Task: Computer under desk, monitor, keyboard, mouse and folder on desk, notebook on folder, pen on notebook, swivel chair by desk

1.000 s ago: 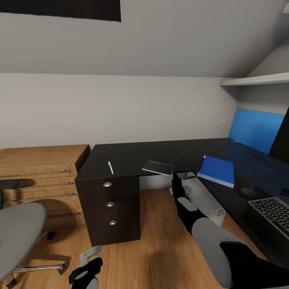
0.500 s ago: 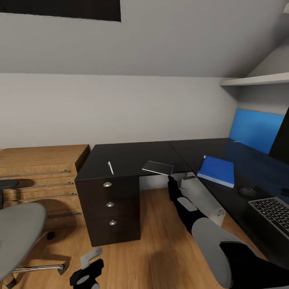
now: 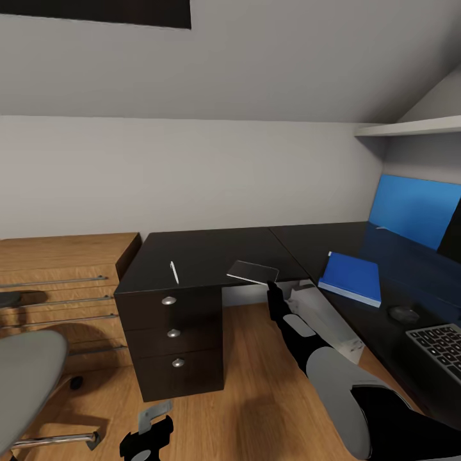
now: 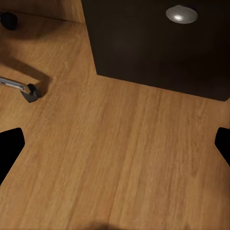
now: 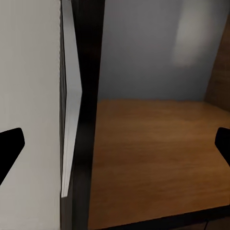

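I have the right pincer just under the front edge of the bench, right below the notebook, which lies with one corner jutting over that edge. In the right wrist view its fingertips sit far apart at the frame's sides, so it is wide open and empty; between them I see the bench's edge and the notebook's pale pages end-on. The left pincer hangs low over the wood floor in front of the drawers, also spread wide with nothing in it.

The pen lies on the bench above the drawers, well apart from the notebook. The folder is already on the bench's other wing, with the mouse near it and the keyboard beyond that. The swivel chair stands off to my left beside the wooden chest.

My worry is the approach from below. If I lift too far, I judge the fingers will strike the bench's underside or nudge the overhanging corner, and the thin notebook may slide back out of reach or tip to the floor. Closing too shallow on that corner could let it pivot and slip free.
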Controlling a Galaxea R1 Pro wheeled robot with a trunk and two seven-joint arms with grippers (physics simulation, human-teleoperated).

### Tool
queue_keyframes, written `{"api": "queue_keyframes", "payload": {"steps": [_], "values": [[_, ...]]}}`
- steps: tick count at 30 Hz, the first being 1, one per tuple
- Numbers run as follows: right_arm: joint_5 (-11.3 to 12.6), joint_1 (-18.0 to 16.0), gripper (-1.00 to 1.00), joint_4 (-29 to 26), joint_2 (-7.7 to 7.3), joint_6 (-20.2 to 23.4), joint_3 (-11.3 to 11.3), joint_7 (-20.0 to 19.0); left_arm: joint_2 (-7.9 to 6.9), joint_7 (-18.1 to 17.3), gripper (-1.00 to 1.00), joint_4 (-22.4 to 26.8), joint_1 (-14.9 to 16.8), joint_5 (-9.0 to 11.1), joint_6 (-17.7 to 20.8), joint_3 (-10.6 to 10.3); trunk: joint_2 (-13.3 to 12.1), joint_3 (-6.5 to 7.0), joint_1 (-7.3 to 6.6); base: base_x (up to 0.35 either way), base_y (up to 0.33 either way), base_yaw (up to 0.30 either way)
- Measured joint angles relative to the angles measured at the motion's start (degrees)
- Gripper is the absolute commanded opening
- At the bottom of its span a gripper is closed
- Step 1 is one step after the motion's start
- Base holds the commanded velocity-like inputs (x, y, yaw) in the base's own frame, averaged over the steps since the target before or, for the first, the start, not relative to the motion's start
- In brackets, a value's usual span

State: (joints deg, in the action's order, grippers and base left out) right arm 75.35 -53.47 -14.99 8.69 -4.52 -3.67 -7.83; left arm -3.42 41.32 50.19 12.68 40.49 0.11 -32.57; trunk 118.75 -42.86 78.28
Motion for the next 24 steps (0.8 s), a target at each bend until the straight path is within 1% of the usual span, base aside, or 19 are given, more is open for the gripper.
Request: {"api": "queue_keyframes", "payload": {"steps": [5, 9, 13, 23, 24], "values": [[0.02, 0.0, 1.0, -0.02, -0.03, 0.01, 0.0, 0.02, -0.01, 0.01, 1.0, -0.07, 0.0, 0.03, -0.18, -0.14, 0.0, 0.0, 0.0, 0.035, 0.0, 0.0], [0.08, 0.0, 1.0, -0.03, -0.04, 0.07, -0.03, 0.02, -0.01, 0.01, 1.0, -0.13, 0.0, 0.03, -0.31, -0.16, 0.0, 0.0, -0.02, 0.17, 0.0, 0.0], [0.1, 0.0, 1.0, -0.03, -0.04, 0.09, -0.02, 0.02, -0.01, 0.01, 1.0, -0.16, 0.0, 0.08, -0.25, -0.17, 0.0, 0.0, 0.0, 0.083, 0.0, 0.0], [0.14, 0.0, 1.0, -0.03, -0.04, 0.1, 0.0, -0.03, -0.01, 0.02, 1.0, -0.17, 0.0, 0.21, -0.22, -0.17, 0.0, 0.0, 0.0, 0.017, 0.0, 0.0], [0.13, 0.0, 1.0, -0.03, -0.04, 0.1, 0.0, -0.05, -0.01, 0.02, 1.0, -0.17, 0.0, 0.2, -0.23, -0.17, -0.39, 0.18, -0.21, 0.001, 0.0, 0.0]]}}
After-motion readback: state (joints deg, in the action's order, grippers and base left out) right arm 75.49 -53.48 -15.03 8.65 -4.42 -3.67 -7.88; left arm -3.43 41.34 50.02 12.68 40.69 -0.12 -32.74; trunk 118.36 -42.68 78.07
